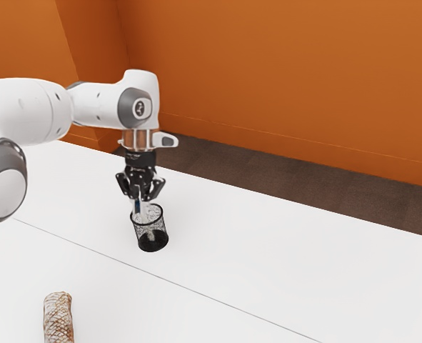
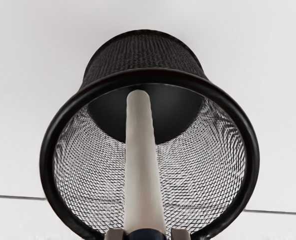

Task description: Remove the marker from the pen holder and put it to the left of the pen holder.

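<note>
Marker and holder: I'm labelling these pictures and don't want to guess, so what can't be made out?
- Far end of the marker's cap: wrist view, cut off by the lower edge.
- Whether the claw grips it: exterior view, too small.
- Near end of the patterned roll: exterior view, cut off by the lower edge.
- Base of the arm: exterior view, past the left edge.
</note>
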Robot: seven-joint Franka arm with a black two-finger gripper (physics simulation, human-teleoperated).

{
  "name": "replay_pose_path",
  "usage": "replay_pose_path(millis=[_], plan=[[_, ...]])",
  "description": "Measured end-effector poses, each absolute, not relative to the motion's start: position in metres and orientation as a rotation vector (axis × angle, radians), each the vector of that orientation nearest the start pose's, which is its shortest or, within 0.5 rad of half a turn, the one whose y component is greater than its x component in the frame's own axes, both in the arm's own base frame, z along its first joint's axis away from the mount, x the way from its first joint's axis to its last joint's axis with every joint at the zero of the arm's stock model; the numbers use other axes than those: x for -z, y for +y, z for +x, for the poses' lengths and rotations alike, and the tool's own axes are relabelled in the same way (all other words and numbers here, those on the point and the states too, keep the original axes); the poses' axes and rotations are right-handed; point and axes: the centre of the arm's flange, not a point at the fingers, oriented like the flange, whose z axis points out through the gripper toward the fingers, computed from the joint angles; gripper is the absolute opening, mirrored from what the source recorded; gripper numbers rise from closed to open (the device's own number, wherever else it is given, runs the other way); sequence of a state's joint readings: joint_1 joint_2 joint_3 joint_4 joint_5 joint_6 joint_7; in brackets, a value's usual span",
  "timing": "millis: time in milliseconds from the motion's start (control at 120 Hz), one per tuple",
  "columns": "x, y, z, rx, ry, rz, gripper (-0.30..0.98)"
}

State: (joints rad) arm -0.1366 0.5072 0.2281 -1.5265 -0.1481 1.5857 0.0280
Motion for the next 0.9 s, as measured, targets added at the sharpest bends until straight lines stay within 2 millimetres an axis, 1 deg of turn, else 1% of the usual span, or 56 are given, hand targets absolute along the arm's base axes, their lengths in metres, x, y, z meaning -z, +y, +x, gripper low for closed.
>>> replay_pose_path(millis=[142,175,225,367,425,442,475,542,575,608,675,717,750,775,833,900], plan=[[-0.347,0.022,0.638,-0.711,-0.144,-3.111,-0.04],[-0.351,0.021,0.638,-0.705,-0.142,-3.112,-0.05],[-0.366,0.020,0.637,-0.678,-0.137,-3.121,-0.06],[-0.431,0.021,0.624,-0.566,-0.124,-3.150,-0.08],[-0.453,0.026,0.619,-0.532,-0.128,-3.147,-0.09],[-0.457,0.028,0.617,-0.526,-0.131,-3.145,-0.09],[-0.459,0.037,0.619,-0.523,-0.153,-3.140,-0.09],[-0.464,0.061,0.635,-0.484,-0.210,-3.138,-0.09],[-0.463,0.073,0.642,-0.472,-0.241,-3.142,-0.09],[-0.456,0.087,0.648,-0.477,-0.278,-3.145,-0.09],[-0.427,0.125,0.654,-0.498,-0.375,-3.155,-0.09],[-0.408,0.141,0.659,-0.493,-0.409,-3.175,-0.10],[-0.392,0.151,0.665,-0.475,-0.425,-3.187,-0.10],[-0.384,0.156,0.670,-0.452,-0.432,-3.197,-0.10],[-0.376,0.167,0.676,-0.393,-0.449,-3.214,-0.10],[-0.367,0.176,0.677,-0.353,-0.464,-3.222,-0.10]])
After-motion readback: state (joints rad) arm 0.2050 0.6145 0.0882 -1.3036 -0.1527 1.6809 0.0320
